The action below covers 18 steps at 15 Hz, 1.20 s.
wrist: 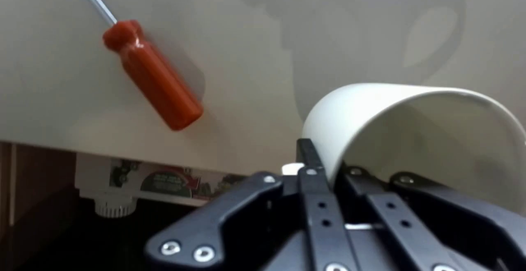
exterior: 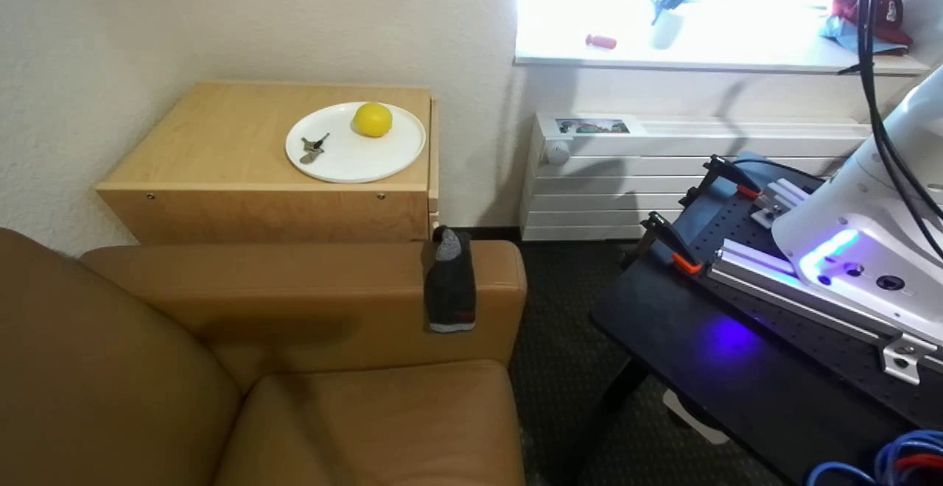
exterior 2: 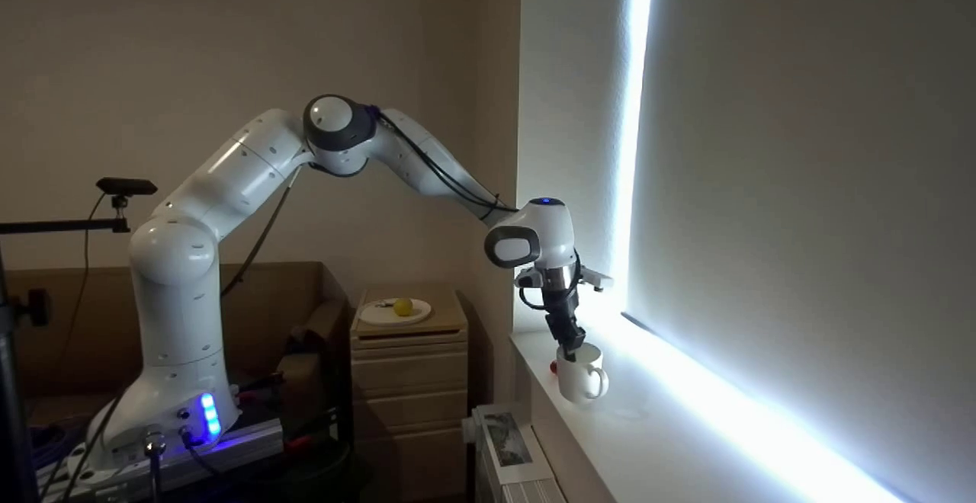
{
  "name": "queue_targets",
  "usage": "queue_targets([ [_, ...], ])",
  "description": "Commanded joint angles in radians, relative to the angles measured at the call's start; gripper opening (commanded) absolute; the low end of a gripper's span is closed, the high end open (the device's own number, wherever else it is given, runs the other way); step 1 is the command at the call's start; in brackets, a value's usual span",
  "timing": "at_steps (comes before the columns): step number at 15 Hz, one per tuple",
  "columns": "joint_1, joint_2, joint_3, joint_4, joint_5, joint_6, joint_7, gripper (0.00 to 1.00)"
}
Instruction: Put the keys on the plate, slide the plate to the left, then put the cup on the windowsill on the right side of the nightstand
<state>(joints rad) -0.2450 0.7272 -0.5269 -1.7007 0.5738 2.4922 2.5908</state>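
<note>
In the wrist view's lower right, the almost fully closed gripper (wrist: pixel 330 168) pinches the cup (wrist: pixel 423 141) by its wall, so lifting off-centre could make it tilt and slip.

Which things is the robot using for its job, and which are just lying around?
For the job:
Keys, on the plate
The plate, on the nightstand
White cup, its wall pinched in the gripper
Windowsill, where the cup comes from

Just lying around:
Yellow fruit, on the plate
Red-handled screwdriver, on the windowsill
Dark sock, over the sofa arm
Dark red cap, at the windowsill's end
</note>
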Motion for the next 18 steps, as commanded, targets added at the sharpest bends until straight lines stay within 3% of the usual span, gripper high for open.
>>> queue_targets([
  [1, -0.010, -0.194, 0.054, -0.172, -0.170, -0.049, -0.085, 0.01],
  [4, 0.020, -0.336, 0.066, -0.338, -0.300, 0.003, -0.167, 0.01],
  [7, 0.000, -0.495, 0.108, -0.491, -0.326, 0.004, -0.301, 0.01],
  [10, 0.017, -0.658, 0.092, -0.633, -0.253, -0.098, -0.437, 0.01],
  [11, -0.022, -0.712, 0.115, -0.664, -0.265, -0.166, -0.444, 0.01],
  [12, -0.010, -0.568, 0.120, -0.557, -0.283, -0.101, -0.378, 0.01],
  [13, -0.017, -0.604, 0.122, -0.585, -0.285, -0.120, -0.384, 0.06],
  [17, -0.018, -0.584, 0.126, -0.573, -0.288, -0.114, -0.378, 0.06],
  [18, -0.003, -0.575, 0.131, -0.583, -0.311, -0.088, -0.349, 0.01],
])
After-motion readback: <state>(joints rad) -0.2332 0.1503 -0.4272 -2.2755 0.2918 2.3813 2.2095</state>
